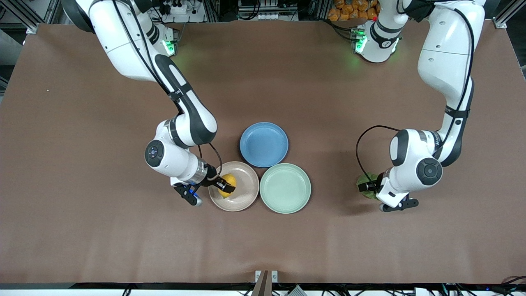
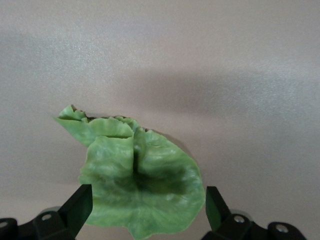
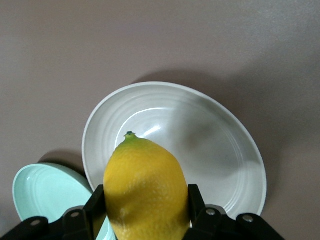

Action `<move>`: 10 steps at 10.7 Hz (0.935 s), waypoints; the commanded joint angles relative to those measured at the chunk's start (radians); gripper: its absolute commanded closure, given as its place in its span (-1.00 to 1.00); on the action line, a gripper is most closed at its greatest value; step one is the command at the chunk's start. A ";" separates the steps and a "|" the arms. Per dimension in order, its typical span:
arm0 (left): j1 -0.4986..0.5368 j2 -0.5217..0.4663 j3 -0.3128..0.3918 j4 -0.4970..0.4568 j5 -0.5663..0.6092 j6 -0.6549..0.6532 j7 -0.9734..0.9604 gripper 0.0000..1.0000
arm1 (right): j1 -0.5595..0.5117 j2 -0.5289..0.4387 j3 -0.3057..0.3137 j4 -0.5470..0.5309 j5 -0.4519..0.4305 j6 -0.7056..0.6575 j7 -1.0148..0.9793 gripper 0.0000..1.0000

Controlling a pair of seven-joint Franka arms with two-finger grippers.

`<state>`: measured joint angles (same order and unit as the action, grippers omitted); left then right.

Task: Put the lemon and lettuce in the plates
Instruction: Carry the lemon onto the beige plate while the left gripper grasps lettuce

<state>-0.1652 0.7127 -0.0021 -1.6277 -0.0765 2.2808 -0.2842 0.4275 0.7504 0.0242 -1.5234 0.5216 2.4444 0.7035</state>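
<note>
Right gripper (image 1: 225,186) is clamped on the lemon (image 1: 228,182), holding it over the beige-pink plate (image 1: 242,200), which touches the mint green plate (image 1: 285,188) on the side toward the left arm's end of the table; a blue plate (image 1: 264,144) sits just beside both, farther from the front camera. Left gripper (image 1: 368,187) hangs with its fingers (image 2: 78,206) spread wide on either side of the lettuce (image 2: 142,180), which lies on the brown table (image 1: 82,226) well apart from the plates, toward the left arm's end.
</note>
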 commanded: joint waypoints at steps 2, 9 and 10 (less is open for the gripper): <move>-0.004 0.001 0.002 -0.043 -0.019 0.078 -0.006 -1.00 | 0.013 0.020 -0.004 0.026 0.020 0.008 0.014 0.15; 0.012 0.007 0.002 -0.081 -0.019 0.166 0.034 0.47 | -0.013 -0.014 -0.015 -0.032 -0.130 -0.030 -0.129 -1.00; 0.010 0.007 0.002 -0.080 -0.019 0.166 0.034 0.83 | -0.030 -0.028 -0.015 -0.032 -0.133 -0.082 -0.145 -1.00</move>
<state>-0.1535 0.7201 0.0050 -1.7040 -0.0764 2.4301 -0.2750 0.4324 0.7591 0.0058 -1.5304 0.4223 2.4333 0.6173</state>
